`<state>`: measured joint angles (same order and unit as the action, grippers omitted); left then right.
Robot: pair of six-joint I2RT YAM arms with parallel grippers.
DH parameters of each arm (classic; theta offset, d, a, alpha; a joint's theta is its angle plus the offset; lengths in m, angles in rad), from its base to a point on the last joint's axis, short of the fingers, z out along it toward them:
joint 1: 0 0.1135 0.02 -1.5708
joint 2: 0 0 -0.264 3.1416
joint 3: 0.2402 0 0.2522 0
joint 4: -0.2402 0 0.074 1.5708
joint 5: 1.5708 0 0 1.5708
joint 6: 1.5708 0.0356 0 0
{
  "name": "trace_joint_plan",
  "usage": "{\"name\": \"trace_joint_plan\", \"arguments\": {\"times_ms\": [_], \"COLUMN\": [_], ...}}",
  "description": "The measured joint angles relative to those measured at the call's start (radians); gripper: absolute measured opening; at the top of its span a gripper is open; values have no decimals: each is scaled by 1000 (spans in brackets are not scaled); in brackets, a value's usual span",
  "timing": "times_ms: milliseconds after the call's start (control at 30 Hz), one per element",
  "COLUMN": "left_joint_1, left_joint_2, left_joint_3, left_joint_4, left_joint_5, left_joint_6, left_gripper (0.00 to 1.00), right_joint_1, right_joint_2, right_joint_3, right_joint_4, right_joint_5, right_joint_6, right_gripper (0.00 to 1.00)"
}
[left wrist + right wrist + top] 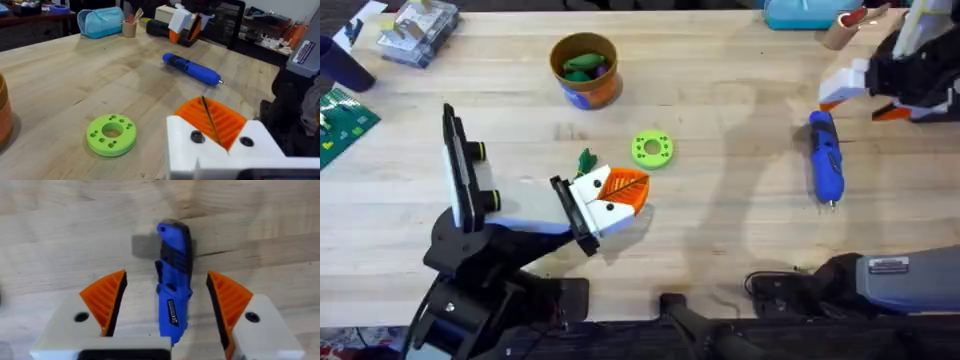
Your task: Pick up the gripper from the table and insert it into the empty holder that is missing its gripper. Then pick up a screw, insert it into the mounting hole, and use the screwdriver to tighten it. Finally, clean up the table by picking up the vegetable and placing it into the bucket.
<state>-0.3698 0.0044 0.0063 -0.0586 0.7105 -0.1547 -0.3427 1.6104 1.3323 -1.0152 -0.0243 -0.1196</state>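
Note:
The orange ribbed gripper (626, 187) sits in the white holder (592, 203) at the end of my left arm, and the two white blocks show dark screw heads. My left gripper (212, 118) is shut, orange pads pressed together. A dark-green vegetable (585, 160) lies just behind it. The blue screwdriver (825, 158) lies at the right. My right gripper (860, 103) hovers open over its rear end, one orange pad on each side of the screwdriver (172, 280) in the right wrist view. The orange bucket (586, 72) stands at the back. No loose screw can be made out.
A lime-green ring with holes (652, 149) lies just behind my left gripper. The bucket holds green items. A clear box (417, 30), a green board (340, 120) and a blue pouch (800, 12) line the table's far edge and left side.

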Motion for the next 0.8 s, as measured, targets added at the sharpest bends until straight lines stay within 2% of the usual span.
{"name": "trace_joint_plan", "arguments": {"times_ms": [333,800], "left_joint_1": [0,0], "left_joint_2": [0,0], "left_joint_3": [0,0], "left_joint_4": [0,0], "left_joint_5": [0,0], "left_joint_6": [0,0], "left_gripper": [16,16], "right_joint_1": [53,64], "right_joint_2": [39,41], "right_joint_3": [-22,-247], "right_joint_4": [16,159], "right_joint_5": [-14,64], "right_joint_6": [-5,35], "right_gripper": [973,973]}}
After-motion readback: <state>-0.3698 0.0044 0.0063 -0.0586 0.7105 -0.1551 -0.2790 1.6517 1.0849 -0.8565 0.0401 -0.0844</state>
